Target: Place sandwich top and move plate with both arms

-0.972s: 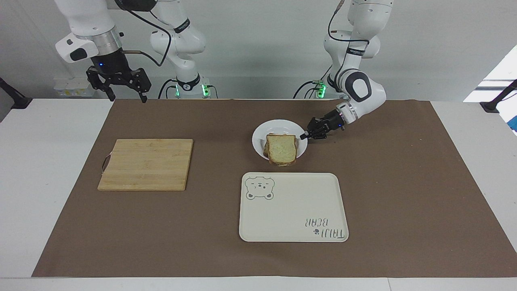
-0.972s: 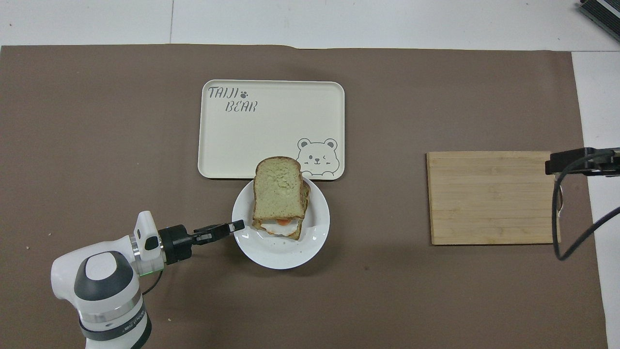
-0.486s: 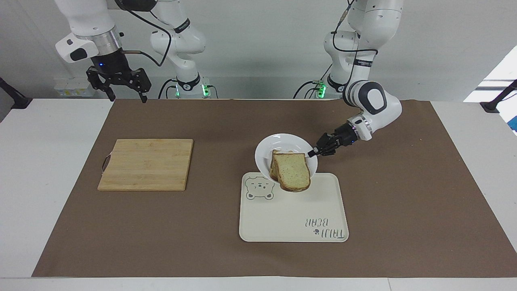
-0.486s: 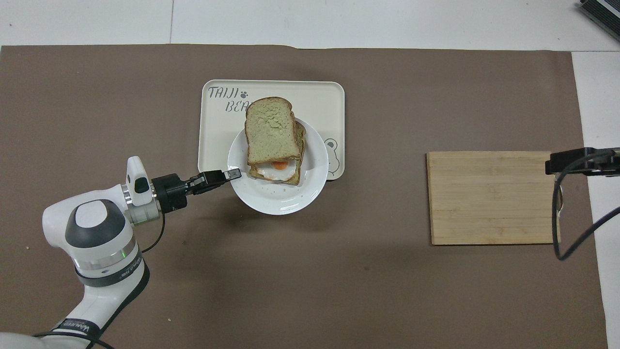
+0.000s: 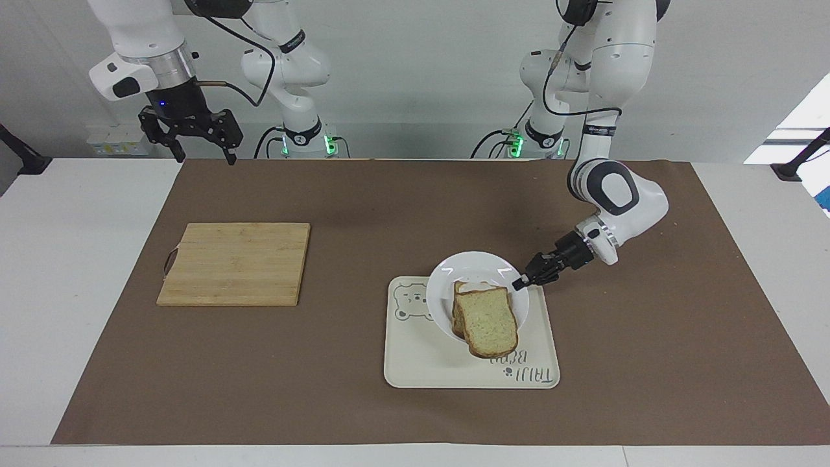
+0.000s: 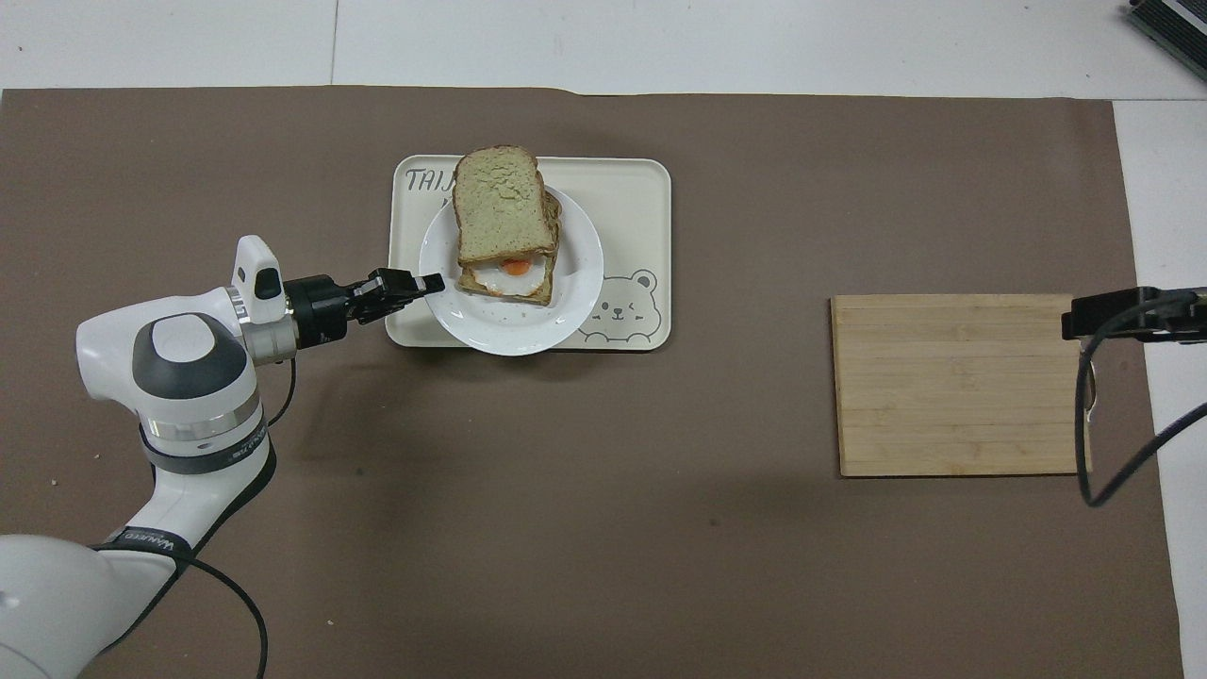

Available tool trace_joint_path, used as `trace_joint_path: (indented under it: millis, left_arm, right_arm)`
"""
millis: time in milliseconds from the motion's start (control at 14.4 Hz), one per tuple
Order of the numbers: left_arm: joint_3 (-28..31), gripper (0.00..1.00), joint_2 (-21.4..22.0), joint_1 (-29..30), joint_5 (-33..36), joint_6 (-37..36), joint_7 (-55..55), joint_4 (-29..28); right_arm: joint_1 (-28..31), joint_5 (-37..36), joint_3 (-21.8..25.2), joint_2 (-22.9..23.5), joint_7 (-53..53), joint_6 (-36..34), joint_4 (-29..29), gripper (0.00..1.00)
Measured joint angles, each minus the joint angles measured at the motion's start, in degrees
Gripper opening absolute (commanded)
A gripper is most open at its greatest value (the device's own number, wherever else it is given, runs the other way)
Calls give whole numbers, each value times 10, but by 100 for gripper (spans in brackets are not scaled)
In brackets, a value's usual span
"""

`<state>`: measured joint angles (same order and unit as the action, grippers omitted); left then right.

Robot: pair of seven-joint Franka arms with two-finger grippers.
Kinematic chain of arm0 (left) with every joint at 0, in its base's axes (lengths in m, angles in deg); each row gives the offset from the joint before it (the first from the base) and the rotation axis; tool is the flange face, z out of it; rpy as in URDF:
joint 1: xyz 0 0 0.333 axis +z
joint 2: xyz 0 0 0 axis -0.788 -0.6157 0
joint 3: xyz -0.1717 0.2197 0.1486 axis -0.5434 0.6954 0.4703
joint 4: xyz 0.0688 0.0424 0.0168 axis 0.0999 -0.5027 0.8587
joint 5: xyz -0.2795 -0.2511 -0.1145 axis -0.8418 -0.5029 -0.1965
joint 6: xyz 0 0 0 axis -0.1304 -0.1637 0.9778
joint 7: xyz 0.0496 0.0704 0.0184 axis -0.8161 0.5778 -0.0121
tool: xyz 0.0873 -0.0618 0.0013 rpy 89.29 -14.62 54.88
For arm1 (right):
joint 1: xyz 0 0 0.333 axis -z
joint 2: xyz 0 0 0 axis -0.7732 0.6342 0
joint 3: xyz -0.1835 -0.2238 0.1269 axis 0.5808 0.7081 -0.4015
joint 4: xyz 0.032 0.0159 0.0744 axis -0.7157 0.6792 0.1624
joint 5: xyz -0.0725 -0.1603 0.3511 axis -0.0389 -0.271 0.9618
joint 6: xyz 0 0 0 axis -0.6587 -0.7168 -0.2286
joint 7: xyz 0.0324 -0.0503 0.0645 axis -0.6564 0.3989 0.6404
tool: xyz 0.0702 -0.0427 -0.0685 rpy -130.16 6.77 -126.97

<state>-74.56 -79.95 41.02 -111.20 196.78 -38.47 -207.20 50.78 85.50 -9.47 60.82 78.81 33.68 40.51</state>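
The white plate (image 5: 473, 266) (image 6: 514, 330) hangs tilted over the cream tray (image 5: 421, 363) (image 6: 622, 198). My left gripper (image 5: 519, 283) (image 6: 432, 282) is shut on the plate's rim at the side toward the left arm's end of the table. On the plate sits a sandwich with the sandwich top (image 5: 491, 327) (image 6: 497, 206) lying on the stack. A fried egg (image 6: 514, 272) peeks out beneath it. I cannot tell whether the plate touches the tray. My right gripper (image 5: 205, 155) waits open and empty, raised high toward the right arm's end of the table.
A wooden cutting board (image 5: 237, 263) (image 6: 957, 382) lies on the brown mat toward the right arm's end of the table. The tray bears a bear drawing (image 6: 618, 306) and lettering, both partly covered by the plate.
My left gripper has carried the plate and sandwich away from the robots, from the mat to over the tray. The right arm has stayed still.
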Motion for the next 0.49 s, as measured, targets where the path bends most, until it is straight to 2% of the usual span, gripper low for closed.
trace_joint_path:
  millis: [278,486]
  left_arm:
    - [-6,0,-44,0,1,25,1,45]
    - [-8,0,-55,0,1,36,2,51]
  right_arm:
    - [0,0,0,0,0,0,0,100]
    - [0,0,0,0,0,0,0,100]
